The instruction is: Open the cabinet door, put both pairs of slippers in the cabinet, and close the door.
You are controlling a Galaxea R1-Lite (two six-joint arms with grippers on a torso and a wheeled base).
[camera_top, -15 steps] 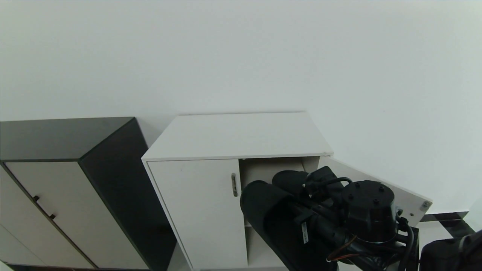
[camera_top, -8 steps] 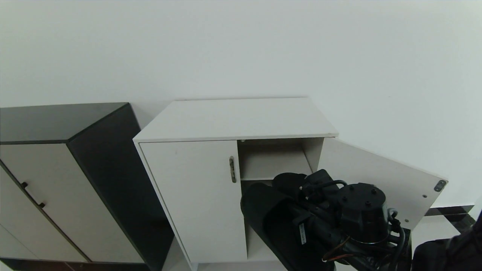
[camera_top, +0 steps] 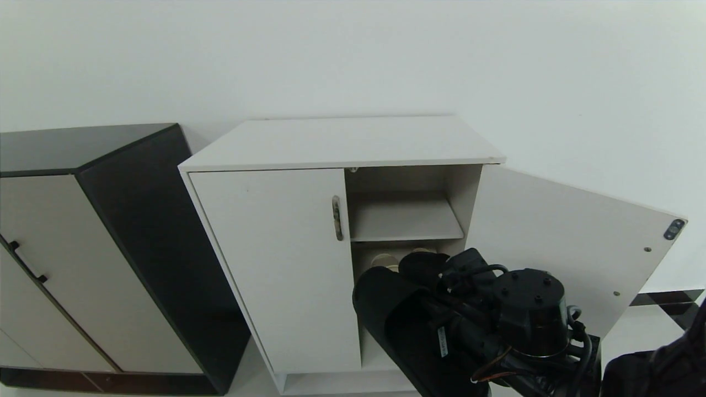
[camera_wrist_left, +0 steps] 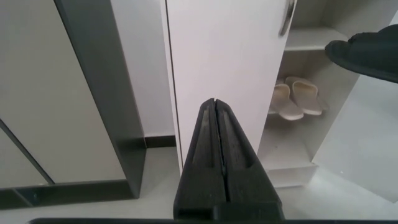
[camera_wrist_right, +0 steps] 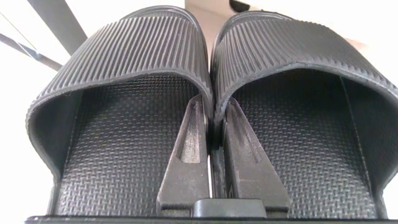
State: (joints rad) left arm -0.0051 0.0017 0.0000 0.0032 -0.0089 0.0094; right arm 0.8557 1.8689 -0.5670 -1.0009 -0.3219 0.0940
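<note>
The right tool [camera_wrist_right: 216, 107] gripped the black slippers [camera_wrist_right: 146, 59] by their touching inner edges, just before the white cabinet [camera_top: 342, 142] with its door [camera_top: 551, 237] swung wide, while the left tool [camera_wrist_left: 215, 104] was closed on nothing, the beige slippers [camera_wrist_left: 296, 99] inside beyond it.

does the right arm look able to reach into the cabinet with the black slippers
Probably yes: the door stands wide open, and nothing blocks the black slippers from the shelves.

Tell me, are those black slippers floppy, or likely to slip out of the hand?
Probably fairly stiff: the black slippers hold their arched shape though pinched only by their inner sides. Their ribbed, textured rubber likely grips well in the right hand.
</note>
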